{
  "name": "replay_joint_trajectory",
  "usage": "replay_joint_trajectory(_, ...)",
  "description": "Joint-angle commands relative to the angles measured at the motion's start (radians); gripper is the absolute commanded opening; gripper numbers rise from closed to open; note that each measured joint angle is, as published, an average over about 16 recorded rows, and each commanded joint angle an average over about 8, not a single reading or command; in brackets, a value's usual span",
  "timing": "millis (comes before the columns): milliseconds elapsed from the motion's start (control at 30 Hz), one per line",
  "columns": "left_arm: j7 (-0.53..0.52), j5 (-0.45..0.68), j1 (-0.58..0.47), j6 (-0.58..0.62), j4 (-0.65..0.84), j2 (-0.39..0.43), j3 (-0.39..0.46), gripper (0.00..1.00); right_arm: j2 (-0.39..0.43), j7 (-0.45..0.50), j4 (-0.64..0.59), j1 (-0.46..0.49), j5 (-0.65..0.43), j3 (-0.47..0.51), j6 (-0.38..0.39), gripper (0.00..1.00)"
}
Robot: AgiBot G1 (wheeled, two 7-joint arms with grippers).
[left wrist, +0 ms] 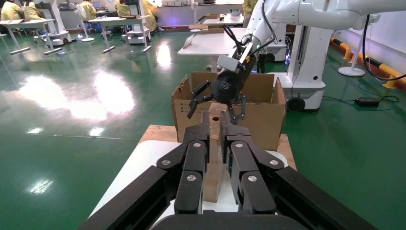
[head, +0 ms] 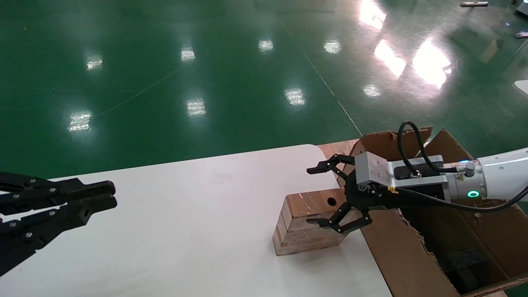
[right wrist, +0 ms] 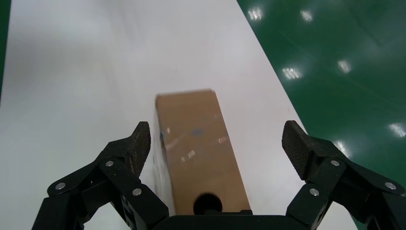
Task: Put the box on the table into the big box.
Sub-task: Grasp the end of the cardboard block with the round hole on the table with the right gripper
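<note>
In the head view the box [head: 309, 222] is seen resting on the table [head: 185, 231] just beside the big box [head: 445, 231], not yet gripped; the right gripper [head: 326, 196] is spread wide around its near end, so grasp, lift and drop are all left. In the left wrist view the left gripper [left wrist: 214, 136] is held nearly closed, empty, well back, with workbenches [left wrist: 119, 21] behind. In the right wrist view the box [right wrist: 198, 148] is framed between the fingers [right wrist: 136, 143] untouched; nothing stands between them and the box.

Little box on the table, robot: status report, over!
Right hand open, poised over the little box, not gripping. Box sits on the table beside the big box. Left hand shut, parked far off. Nothing in the way.
</note>
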Motion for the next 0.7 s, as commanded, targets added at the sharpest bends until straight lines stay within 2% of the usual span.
replay_joint_trajectory(33, 0.0, 0.0, 0.0, 0.0, 0.0, 0.0, 0.0, 0.0, -0.006, -0.016, -0.033, 0.018, -0.016, -0.006, -0.005, 1.0)
replay_joint_trajectory(267, 0.0, 0.0, 0.0, 0.0, 0.0, 0.0, 0.0, 0.0, -0.027, -0.068, -0.1, 0.059, -0.043, -0.054, -0.025, 1.0)
replay_joint_trajectory(700, 0.0, 0.0, 0.0, 0.0, 0.0, 0.0, 0.0, 0.0, -0.035, -0.109, -0.158, 0.099, -0.01, -0.143, -0.026, 1.0)
